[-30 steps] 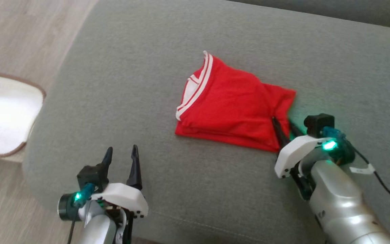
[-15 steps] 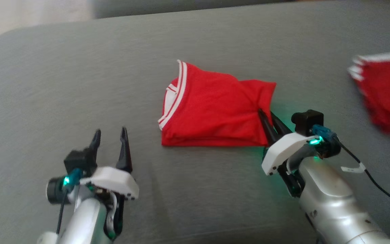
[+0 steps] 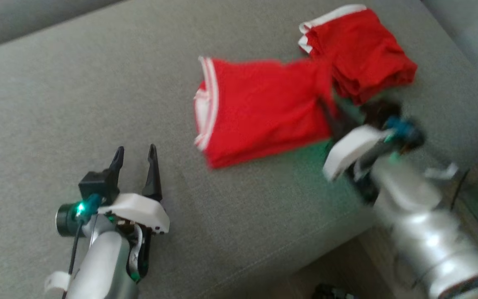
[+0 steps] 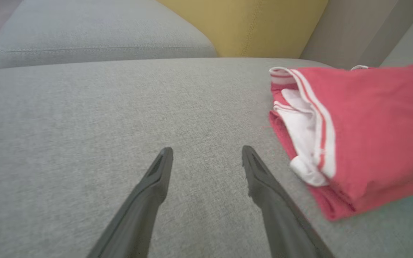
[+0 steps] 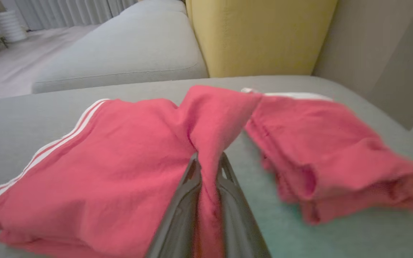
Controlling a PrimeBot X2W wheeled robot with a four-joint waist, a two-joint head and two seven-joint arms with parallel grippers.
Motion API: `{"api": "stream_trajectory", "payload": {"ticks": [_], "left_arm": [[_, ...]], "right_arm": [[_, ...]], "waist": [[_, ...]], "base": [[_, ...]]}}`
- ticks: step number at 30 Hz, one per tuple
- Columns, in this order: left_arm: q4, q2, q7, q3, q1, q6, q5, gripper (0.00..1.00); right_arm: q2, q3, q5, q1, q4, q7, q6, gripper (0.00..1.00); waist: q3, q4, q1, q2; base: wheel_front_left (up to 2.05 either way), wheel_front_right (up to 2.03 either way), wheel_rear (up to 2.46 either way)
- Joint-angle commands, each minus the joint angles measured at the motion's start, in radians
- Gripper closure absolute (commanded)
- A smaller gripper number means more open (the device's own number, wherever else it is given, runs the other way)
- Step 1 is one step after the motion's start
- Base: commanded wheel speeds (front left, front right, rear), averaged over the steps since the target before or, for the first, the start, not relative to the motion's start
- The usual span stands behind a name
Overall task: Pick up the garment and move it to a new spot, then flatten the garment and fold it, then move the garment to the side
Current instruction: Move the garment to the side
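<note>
The garment (image 3: 259, 108) is a folded red piece with white stripes, lying on the grey sofa cushion (image 3: 98, 83). My right gripper (image 3: 331, 113) is shut on its right edge, and a pinch of red cloth rises between the fingers (image 5: 208, 159). The rest of the garment (image 5: 102, 161) spreads to the left of the fingers in the right wrist view. Low on the left, my left gripper (image 3: 135, 151) is open and holds nothing. In the left wrist view this gripper (image 4: 206, 150) hovers over bare cushion, left of the garment (image 4: 371, 132).
A second folded red garment (image 3: 359, 50) lies just beyond the held edge, also seen in the right wrist view (image 5: 335, 154). A yellow back cushion (image 5: 260, 36) stands behind. The sofa's front edge and the floor (image 3: 471, 195) are at lower right.
The head camera has swung right, bringing the second red garment into view. My right gripper has shut on the garment's right edge and pulled it up a little. The left gripper stays open.
</note>
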Motion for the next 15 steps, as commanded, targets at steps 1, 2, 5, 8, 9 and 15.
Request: {"api": "stream_trajectory", "payload": {"ticks": [1, 2, 5, 8, 9, 15], "left_arm": [[-0.022, 0.009, -0.012, 0.022, -0.046, -0.007, 0.01, 0.0], [-0.019, 0.009, -0.012, 0.02, -0.048, -0.01, 0.013, 0.0], [-0.012, 0.009, -0.012, 0.014, -0.048, -0.017, 0.019, 0.0], [-0.008, 0.009, -0.012, 0.012, -0.042, -0.019, 0.02, 0.0], [-0.007, 0.009, -0.012, 0.012, -0.039, -0.019, 0.019, 0.0], [-0.017, 0.009, -0.012, 0.02, -0.015, -0.01, 0.009, 0.0]], "right_arm": [[-0.023, -0.021, -0.034, -0.093, -0.015, -0.018, 0.006, 1.0], [-0.039, -0.039, -0.057, -0.122, -0.004, -0.017, 0.006, 1.0], [-0.079, -0.072, -0.106, -0.178, 0.018, -0.011, 0.006, 1.0], [-0.147, -0.121, -0.185, -0.249, 0.044, -0.003, 0.006, 1.0], [-0.174, -0.133, -0.217, -0.268, 0.047, 0.0, 0.006, 1.0], [-0.293, -0.212, -0.377, -0.314, 0.05, 0.059, 0.006, 1.0]], "waist": [[0.039, 0.009, -0.0001, 0.0], [0.046, 0.019, -0.0001, 0.0], [0.058, 0.043, -0.0001, 0.0], [0.068, 0.079, -0.0001, 0.0], [0.071, 0.091, -0.0001, 0.0], [0.068, 0.132, -0.0001, 0.0]], "base": [[0.0, 0.0, 0.0], [0.0, 0.0, 0.0], [0.0, 0.0, 0.0], [0.0, 0.0, 0.0], [0.0, 0.0, 0.0], [0.0, 0.0, 0.0]]}}
